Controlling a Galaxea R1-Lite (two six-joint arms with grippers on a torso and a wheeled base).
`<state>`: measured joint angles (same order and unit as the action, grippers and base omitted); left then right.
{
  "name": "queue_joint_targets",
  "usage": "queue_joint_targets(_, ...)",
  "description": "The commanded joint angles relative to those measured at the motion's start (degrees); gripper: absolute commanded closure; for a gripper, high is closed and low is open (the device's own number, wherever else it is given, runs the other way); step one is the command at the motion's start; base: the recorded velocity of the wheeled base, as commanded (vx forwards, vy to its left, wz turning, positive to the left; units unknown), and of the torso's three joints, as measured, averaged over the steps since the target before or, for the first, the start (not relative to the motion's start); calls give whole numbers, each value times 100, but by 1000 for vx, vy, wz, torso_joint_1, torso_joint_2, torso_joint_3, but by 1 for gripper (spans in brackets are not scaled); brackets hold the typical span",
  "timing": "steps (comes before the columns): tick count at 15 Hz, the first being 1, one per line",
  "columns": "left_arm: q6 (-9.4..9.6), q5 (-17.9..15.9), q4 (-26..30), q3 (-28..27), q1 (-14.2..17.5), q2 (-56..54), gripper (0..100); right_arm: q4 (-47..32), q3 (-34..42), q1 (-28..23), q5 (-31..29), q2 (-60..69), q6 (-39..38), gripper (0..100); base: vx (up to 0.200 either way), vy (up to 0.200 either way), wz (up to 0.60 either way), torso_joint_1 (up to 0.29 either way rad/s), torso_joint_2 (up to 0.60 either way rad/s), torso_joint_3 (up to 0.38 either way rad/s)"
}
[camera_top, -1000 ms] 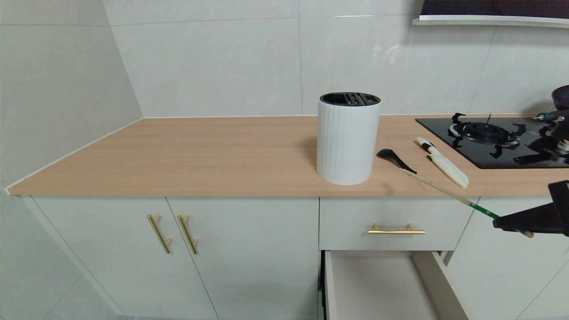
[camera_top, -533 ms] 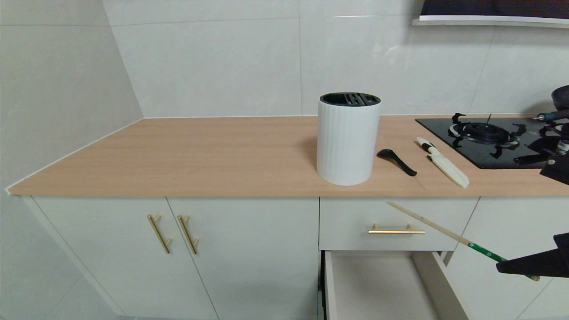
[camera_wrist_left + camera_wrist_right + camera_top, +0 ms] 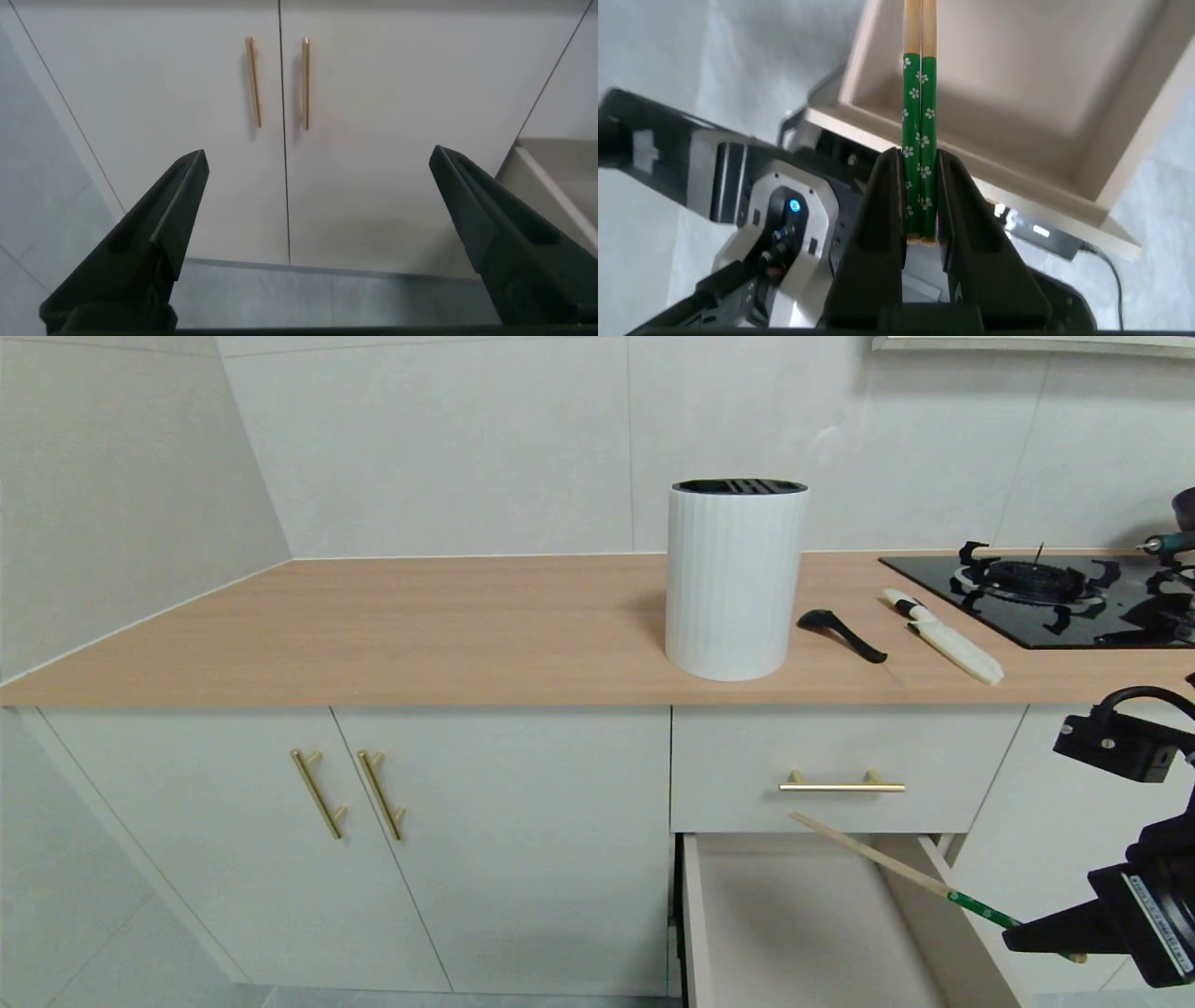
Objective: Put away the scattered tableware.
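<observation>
Bamboo chopsticks clenched between the right fingers over the open drawer; left fingers spread apart.

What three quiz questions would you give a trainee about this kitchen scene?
1. True or false: the right gripper is shut on the chopsticks.
2. Which lies nearest the white holder on the counter? A) black spoon B) knife C) stove
3. Fill in: the chopsticks' tips are above the open ____.

Key: 1 true; 2 A; 3 drawer.
</observation>
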<state>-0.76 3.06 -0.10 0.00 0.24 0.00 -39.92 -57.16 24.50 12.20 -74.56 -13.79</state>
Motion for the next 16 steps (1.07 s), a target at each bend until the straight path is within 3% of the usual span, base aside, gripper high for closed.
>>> queue_joint_targets(1, -4, 2, -8, 0, 2, 9, 0, -7, 21, 11, 1, -261, -10, 100, 0, 0, 0, -163, 476, 300)
queue_joint_targets(8, -4, 2, -8, 0, 2, 9, 0, 72, 74, 11, -7, -674, -10, 100, 0, 0, 0, -136, 442, 301)
queue_joint_targets(12, -4, 2, -8, 0, 2, 9, 0, 125, 47, 11, -16, -973, -10, 100, 0, 0, 0, -22, 97, 68)
queue_joint_targets(16, -4, 2, -8, 0, 2, 9, 0, 995, 399, 55, -16, -1412, -36, 100, 0, 0, 0, 0, 0, 0)
